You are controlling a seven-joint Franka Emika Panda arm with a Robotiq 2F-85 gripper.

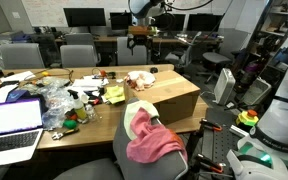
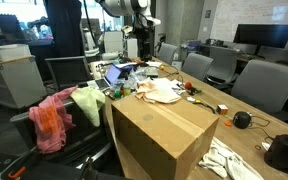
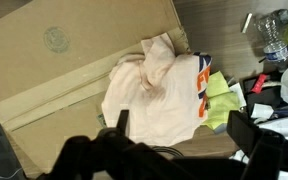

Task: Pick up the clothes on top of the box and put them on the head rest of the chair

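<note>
Hovering gripper (image 1: 140,38) over the clothes (image 1: 141,79) on the cardboard box (image 1: 169,98).
In an exterior view, the pale clothes lie on the far left part of the box top, with the gripper hanging well above them. Nearer, a chair (image 1: 117,152) carries a pink cloth (image 1: 154,143) and a green cloth (image 1: 136,118) draped over its top, and a laptop (image 1: 12,120) stands at the left of the table (image 1: 84,135). In an exterior view, the clothes (image 2: 162,93) rest at the far end of the box (image 2: 164,140), with the pink cloth (image 2: 49,120) to its left. In the wrist view, the gripper's fingers (image 3: 122,122) stand apart above the clothes (image 3: 154,90), which lie crumpled on the box top (image 3: 54,60).
</note>
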